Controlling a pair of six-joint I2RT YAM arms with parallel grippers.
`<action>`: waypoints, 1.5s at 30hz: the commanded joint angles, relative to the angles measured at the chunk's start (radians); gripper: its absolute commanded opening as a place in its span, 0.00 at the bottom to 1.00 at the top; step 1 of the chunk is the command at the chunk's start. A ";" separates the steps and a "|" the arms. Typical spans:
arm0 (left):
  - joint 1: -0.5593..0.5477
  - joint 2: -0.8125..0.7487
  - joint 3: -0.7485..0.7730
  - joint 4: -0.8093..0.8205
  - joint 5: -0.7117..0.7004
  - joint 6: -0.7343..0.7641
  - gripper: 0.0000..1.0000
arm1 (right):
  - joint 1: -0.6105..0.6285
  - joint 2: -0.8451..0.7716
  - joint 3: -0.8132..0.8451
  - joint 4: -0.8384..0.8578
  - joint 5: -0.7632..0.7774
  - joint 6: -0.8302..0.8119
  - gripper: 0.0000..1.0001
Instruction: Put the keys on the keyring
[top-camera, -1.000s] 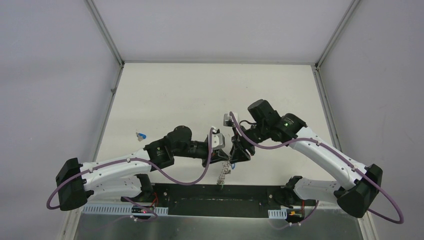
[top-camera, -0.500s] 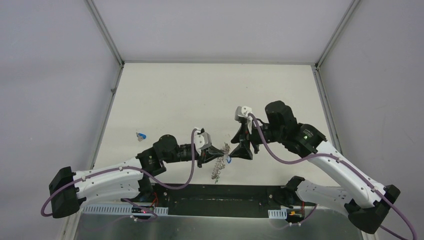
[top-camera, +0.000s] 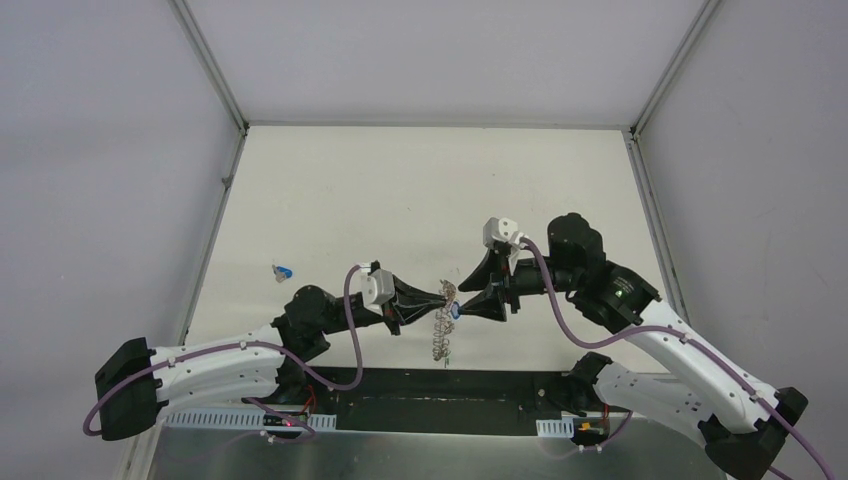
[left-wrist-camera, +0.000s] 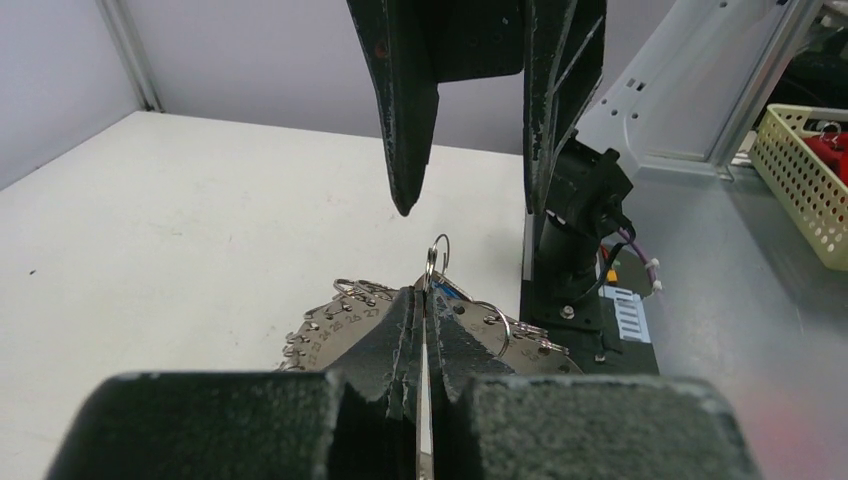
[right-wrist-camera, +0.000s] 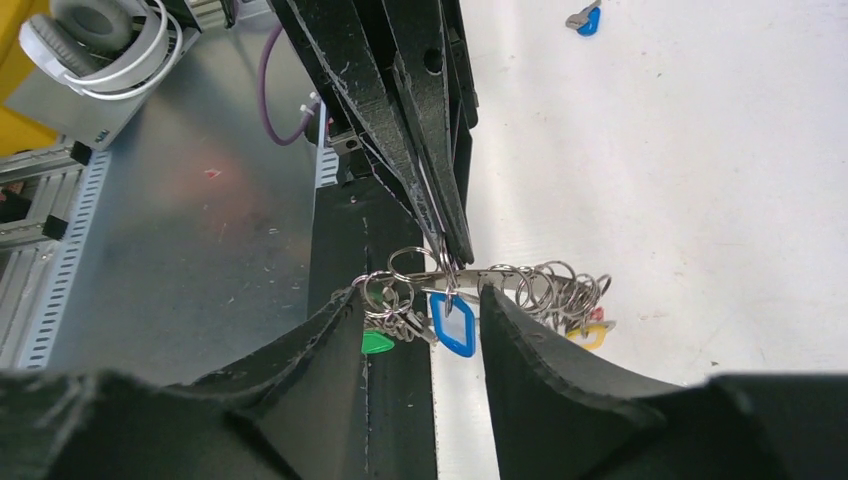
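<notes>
Well left of the large silvery-grey metal keyring (top-camera: 441, 335) edged with wire loops, one small blue-headed key (top-camera: 284, 271) lies loose on the pale table (top-camera: 400, 190), nearer the left arm. The left gripper (top-camera: 441, 296) is clenched on the keyring's upper edge, so it hangs edge-on, its long axis running toward the black base rail (top-camera: 450, 385). Just right of it the right gripper (right-wrist-camera: 422, 300) stands parted, grasping nothing, a threaded blue-tagged key (right-wrist-camera: 452, 325) dangling between its jaws; open table lies beyond.

Robotics lab test cell.
White tabletop (top-camera: 330, 190) walled by grey panels (top-camera: 100, 150); a yellow basket (left-wrist-camera: 800, 180) and perhaps headphones (right-wrist-camera: 90, 20) nearby.
</notes>
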 joint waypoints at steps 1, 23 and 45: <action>-0.009 -0.016 -0.020 0.238 -0.005 -0.035 0.00 | -0.001 -0.025 -0.011 0.112 -0.059 0.037 0.47; -0.009 -0.016 -0.040 0.309 0.000 -0.063 0.00 | 0.000 0.013 -0.025 0.174 -0.033 0.101 0.11; -0.009 -0.022 -0.039 0.304 -0.001 -0.066 0.00 | -0.001 0.002 -0.059 0.108 0.023 0.066 0.00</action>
